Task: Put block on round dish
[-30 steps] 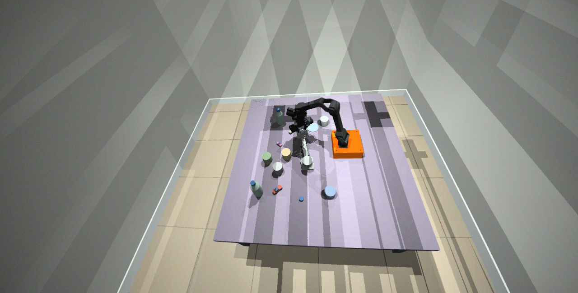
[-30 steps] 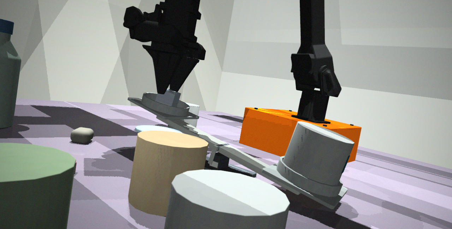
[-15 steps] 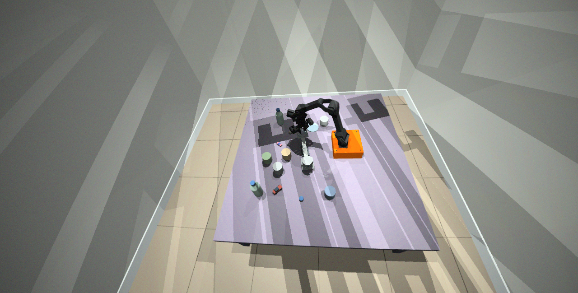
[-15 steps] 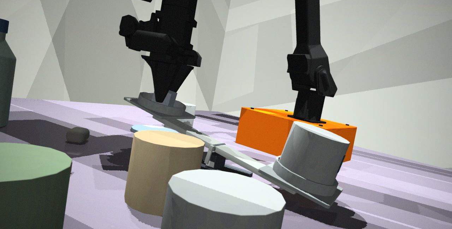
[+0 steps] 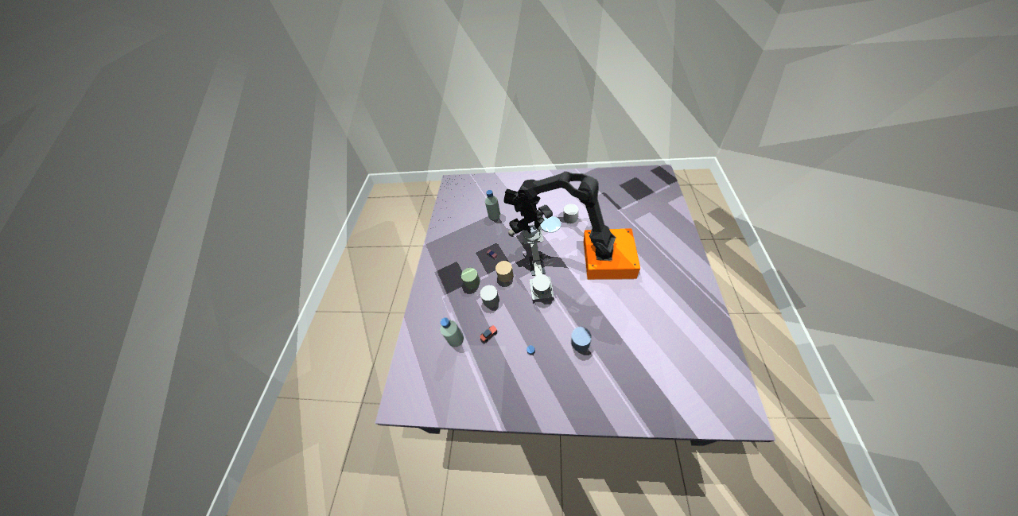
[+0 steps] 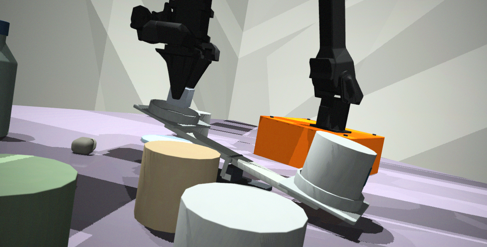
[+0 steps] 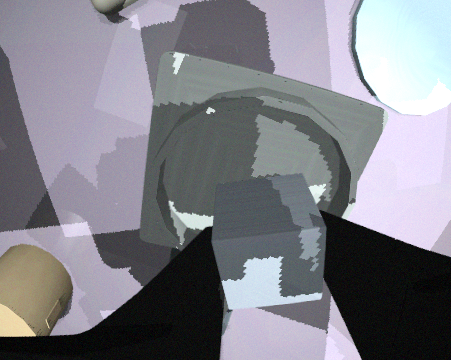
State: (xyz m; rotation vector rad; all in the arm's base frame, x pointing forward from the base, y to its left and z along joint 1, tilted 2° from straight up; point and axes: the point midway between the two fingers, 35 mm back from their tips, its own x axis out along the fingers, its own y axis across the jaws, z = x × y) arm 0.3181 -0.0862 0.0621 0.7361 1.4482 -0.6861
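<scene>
My gripper [image 6: 183,93] [image 7: 264,231] is shut on the grey-blue block [image 6: 188,100] [image 7: 262,200] at the raised end of the balance [image 6: 253,168] [image 5: 537,269] [image 7: 195,85]. The block is over the ring there; whether it touches the tray is unclear. A white cup [image 6: 337,165] [image 5: 541,284] stands tilted in the ring on the lowered end. Another white cup [image 5: 570,213] [image 6: 205,114] stands on the table beside the pale blue round dish [image 5: 550,223] [image 6: 161,138] [image 7: 410,55]. No cup is above the dish.
A tan cylinder [image 5: 503,270] [image 6: 177,184], a green one [image 5: 469,279] and a white one [image 5: 488,296] [image 6: 238,211] stand left of the balance. A stone [image 6: 82,145] lies near the raised end. A bottle [image 5: 492,207] stands behind. The orange base [image 5: 611,270] is at the right.
</scene>
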